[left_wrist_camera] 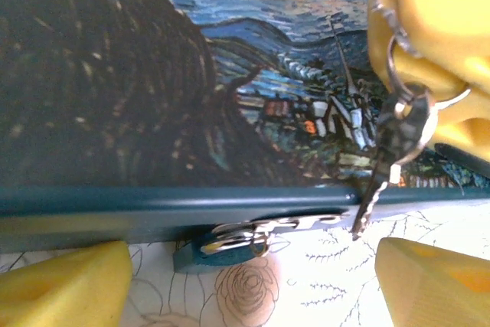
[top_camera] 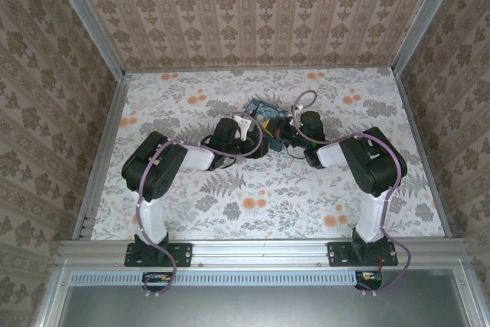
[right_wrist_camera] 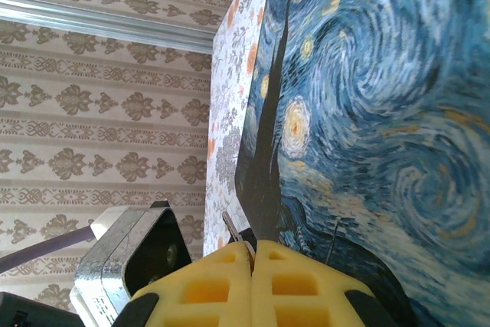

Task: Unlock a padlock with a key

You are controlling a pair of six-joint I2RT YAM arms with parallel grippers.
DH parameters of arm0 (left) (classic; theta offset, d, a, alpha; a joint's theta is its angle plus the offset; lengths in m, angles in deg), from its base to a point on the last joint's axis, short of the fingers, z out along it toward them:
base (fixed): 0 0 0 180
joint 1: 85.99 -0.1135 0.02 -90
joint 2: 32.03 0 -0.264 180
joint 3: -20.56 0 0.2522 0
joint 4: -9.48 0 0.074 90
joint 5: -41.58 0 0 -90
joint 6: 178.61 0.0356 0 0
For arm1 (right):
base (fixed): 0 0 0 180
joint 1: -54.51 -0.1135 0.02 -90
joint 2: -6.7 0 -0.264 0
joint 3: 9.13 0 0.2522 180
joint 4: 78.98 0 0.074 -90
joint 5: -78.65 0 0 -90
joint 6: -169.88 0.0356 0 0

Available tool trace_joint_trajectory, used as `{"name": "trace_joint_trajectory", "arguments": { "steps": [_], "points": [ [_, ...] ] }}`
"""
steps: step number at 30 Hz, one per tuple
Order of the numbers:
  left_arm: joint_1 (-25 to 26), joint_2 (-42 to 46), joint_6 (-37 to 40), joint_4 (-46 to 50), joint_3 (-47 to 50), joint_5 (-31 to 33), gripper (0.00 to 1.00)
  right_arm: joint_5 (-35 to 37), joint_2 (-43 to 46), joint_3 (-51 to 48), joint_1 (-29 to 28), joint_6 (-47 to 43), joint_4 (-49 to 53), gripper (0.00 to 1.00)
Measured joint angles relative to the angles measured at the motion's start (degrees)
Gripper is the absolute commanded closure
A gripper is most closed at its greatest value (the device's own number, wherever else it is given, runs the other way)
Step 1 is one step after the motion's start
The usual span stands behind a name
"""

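One step in hand, key insertion: right gripper (right_wrist_camera: 253, 262) clamped shut on thin dark metal key (left_wrist_camera: 373, 193) dangling two o'clock of small metal padlock (left_wrist_camera: 230, 244), left gripper (left_wrist_camera: 249, 277) gaping empty; next, likely steering tip toward eight o'clock.

The right claw (right_wrist_camera: 253, 249), pinched on the key (right_wrist_camera: 230, 225), sits above the painted box (right_wrist_camera: 367, 112).

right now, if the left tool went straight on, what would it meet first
Probably the blue box, its front edge at the metal latch, dead ahead of the open left tool; depth is hard to judge. The hanging key is off to one side.
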Motion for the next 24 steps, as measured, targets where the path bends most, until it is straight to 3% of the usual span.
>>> {"name": "trace_joint_trajectory", "arguments": {
  "steps": [17,24],
  "points": [
    [0.68,-3.30,-0.04,-0.28,-4.13,-2.01,0.18,0.70,-0.07,0.02,0.74,0.00,-0.07,1.00],
    [0.92,-3.80,-2.23,-2.27,-4.09,-6.36,0.18,0.92,-0.11,0.07,0.85,0.00,-0.15,1.00]
  ]
}}
